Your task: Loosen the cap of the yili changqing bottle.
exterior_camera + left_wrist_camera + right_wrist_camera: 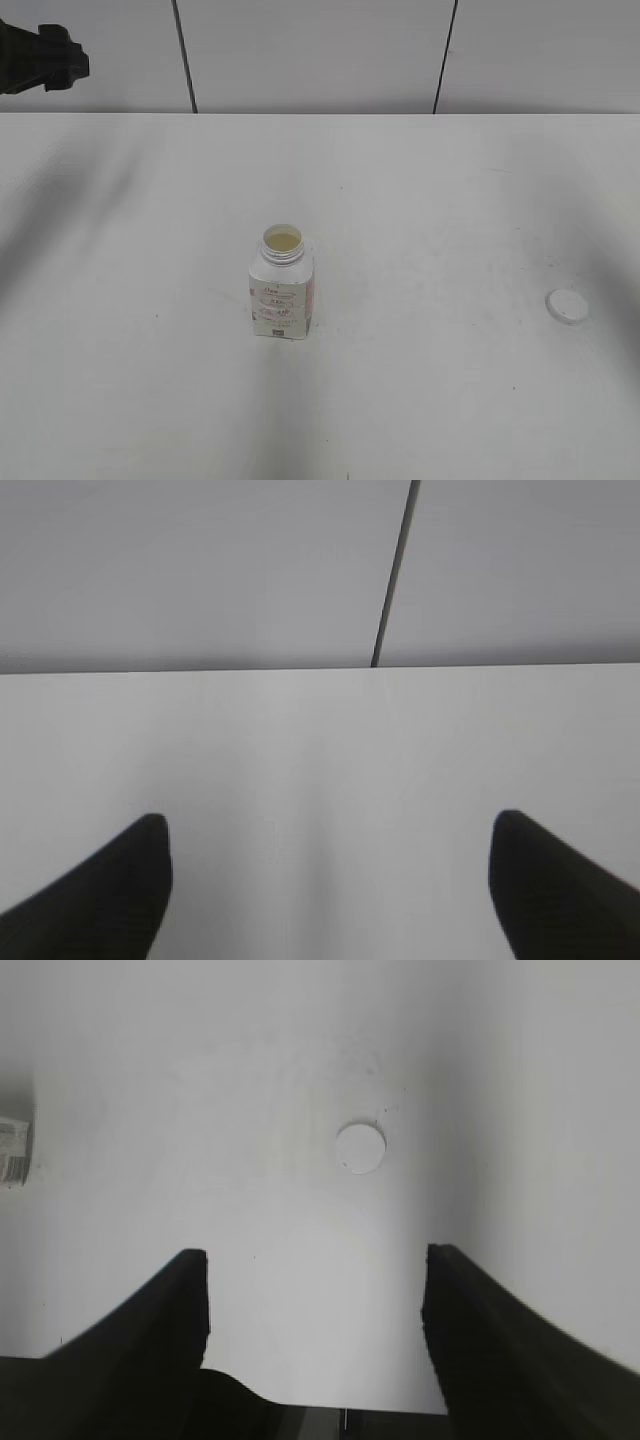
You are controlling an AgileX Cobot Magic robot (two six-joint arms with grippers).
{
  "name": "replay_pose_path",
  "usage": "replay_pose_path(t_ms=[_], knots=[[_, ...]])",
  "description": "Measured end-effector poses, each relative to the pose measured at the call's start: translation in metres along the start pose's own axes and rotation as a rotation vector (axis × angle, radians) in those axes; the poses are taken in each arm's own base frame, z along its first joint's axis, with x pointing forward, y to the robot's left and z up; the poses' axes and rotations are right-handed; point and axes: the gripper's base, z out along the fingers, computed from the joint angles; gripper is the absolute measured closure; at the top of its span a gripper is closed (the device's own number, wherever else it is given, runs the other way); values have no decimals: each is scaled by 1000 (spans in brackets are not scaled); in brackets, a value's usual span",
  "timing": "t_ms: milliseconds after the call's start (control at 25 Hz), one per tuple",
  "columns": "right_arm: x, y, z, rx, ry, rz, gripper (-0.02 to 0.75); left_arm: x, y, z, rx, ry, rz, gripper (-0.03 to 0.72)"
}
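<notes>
Exterior view first: far off to the left of the yili changqing bottle [281,285], up against the grey panelled wall [310,55], a dark piece of the left arm [40,60] pokes into sight, and that is all this view shows of either arm. The bottle itself stands upright near the middle of the white counter [450,400], its neck open so that the pale liquid inside shows from above, its label with pink and red print facing the camera. Well apart from the bottle, off to its right, the cap [567,305] lies flat on the counter with nothing touching it. From the left wrist, the left hand [330,865] has its two dark fingers [120,890] spread wide with only bare counter between them and the wall with one dark seam beyond; the bottle does not appear there. From the right wrist, the right hand [315,1300] is likewise wide apart and holds nothing, hanging above the counter. The cap [360,1147] sits ahead of it, beyond the gap between the fingers [160,1330] and clear of both, while a sliver of the bottle [14,1152] shows at the left edge of that view, well away from the cap.
</notes>
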Motion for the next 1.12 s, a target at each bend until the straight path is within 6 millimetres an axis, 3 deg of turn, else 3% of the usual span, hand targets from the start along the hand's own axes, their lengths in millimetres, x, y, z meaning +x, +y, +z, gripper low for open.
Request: replay_pose_path(t_ms=[440, 560, 840, 1120], knots=[[117, 7, -39, 3, -152, -24, 212, 0, 0, 0, 2, 0, 0, 104], [145, 6, -41, 20, -199, -36, 212, 0, 0, 0, 5, 1, 0, 105], [196, 2, -31, 60, -291, -92, 212, 0, -1, 0, 7, 2, 0, 113], [232, 0, -17, 79, -449, -147, 212, 0, -1, 0, 7, 2, 0, 118]])
